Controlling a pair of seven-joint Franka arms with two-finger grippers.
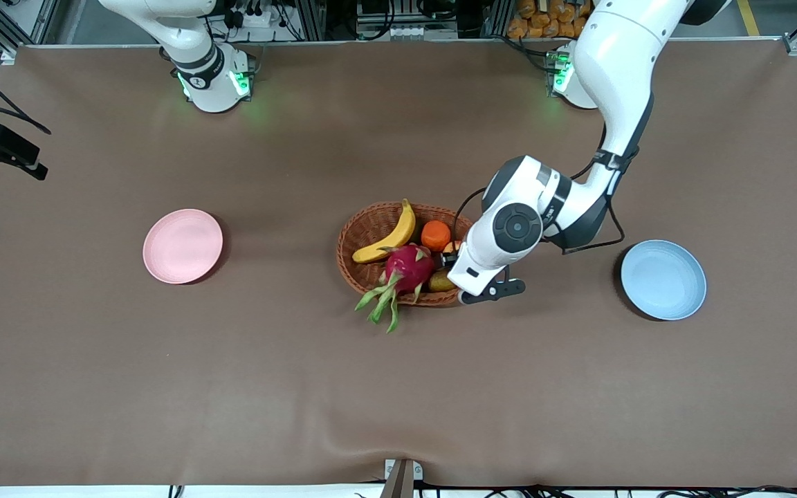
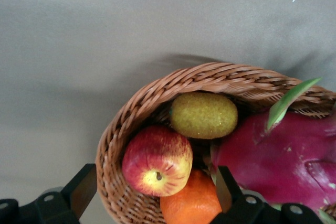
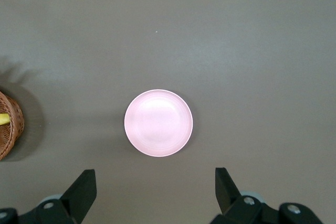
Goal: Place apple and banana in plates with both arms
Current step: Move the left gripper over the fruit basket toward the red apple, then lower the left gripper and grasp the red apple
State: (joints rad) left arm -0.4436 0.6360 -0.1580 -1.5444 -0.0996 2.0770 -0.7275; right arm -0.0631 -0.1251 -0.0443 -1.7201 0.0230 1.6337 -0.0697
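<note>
The released left claw [image 2: 152, 195] hovers over the apple [image 2: 157, 160] in the basket [image 2: 220, 77].

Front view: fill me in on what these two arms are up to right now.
The left gripper hangs open over the wicker basket, lined up on the apple. The banana lies in the basket with an orange and a dragon fruit. The right gripper waits open above the pink plate. The blue plate holds nothing yet.
</note>
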